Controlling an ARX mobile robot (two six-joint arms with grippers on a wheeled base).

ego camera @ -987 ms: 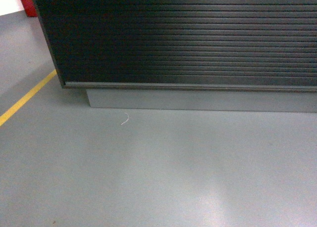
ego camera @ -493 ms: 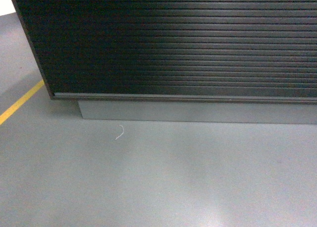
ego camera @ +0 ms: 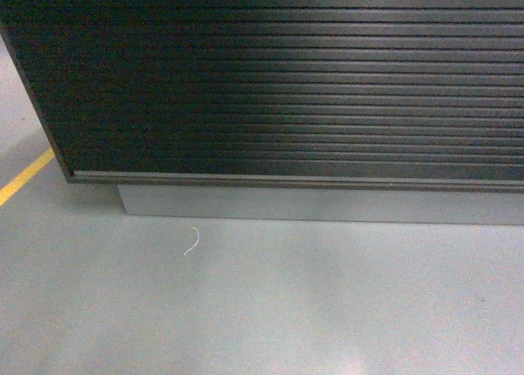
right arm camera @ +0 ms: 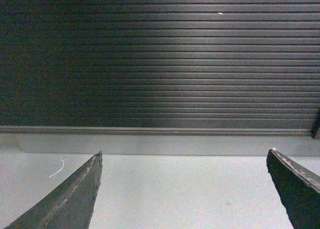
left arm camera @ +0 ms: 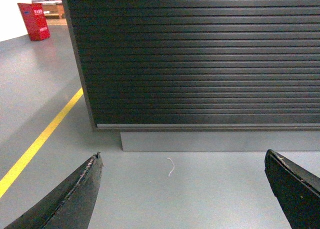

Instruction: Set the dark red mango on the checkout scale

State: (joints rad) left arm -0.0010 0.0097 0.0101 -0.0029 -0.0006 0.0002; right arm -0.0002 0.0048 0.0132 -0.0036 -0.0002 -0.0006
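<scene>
Showing only in the left wrist view, a red bin (left arm camera: 34, 21) stands beyond the checkout (left arm camera: 200, 59).

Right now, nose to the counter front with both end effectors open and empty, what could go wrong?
1. The checkout fills the upper part of the head view; only its slatted front and grey plinth show, so rolling on could bump it.
2. No mango or scale shows in any view, so neither can be located yet.
3. The left end effector and right end effector face the panel low; raising them blind could scrape it.

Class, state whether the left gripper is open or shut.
Open: the left gripper's two fingers stand far apart with bare floor between them.
</scene>
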